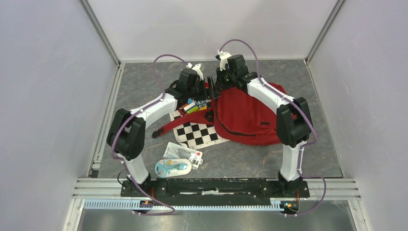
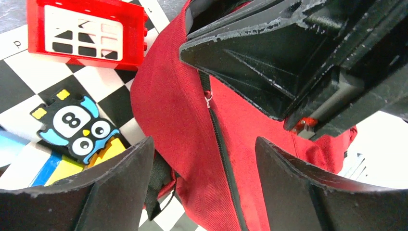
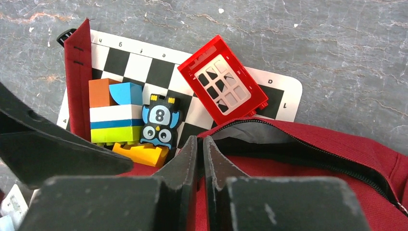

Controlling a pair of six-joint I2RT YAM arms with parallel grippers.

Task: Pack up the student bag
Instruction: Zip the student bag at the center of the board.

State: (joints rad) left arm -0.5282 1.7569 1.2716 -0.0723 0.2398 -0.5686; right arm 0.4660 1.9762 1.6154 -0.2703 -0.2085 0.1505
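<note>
From above, my left gripper's open fingers show, and the stack of toy blocks [image 3: 115,120] is half lost under that wrist. The two packets [image 1: 174,167] nearest my bases are too small to read. My left gripper [image 2: 204,149] stands wide apart over the bag's left edge and holds nothing. The black bulk of my other arm blocks the upper right of that wrist view. My right gripper [image 3: 197,139] is drawn almost together, with only a slit left, and its tips sit on the left end of the bag's open mouth. Whether fabric is nipped in that slit I cannot tell. Inside the mouth I see only shadow.

The table [image 1: 317,91] is grey and veined like stone. Plain pale panels [image 1: 43,96] wall it on the left, far and right sides, and an aluminium rail [image 1: 337,188] runs along the near edge. A checkered board mat [image 1: 199,134] lies left of centre. It carries the blocks, a penguin piece [image 3: 160,122] marked 8 and a red window frame [image 3: 222,84].

The student bag [image 1: 245,115] lies right of centre with its mouth end raised, overlapping the mat's right edge. It is dark red cloth with a black zip and a strip of grey lining at the mouth. One red strap [image 1: 166,126] with a black end trails left across the mat.
</note>
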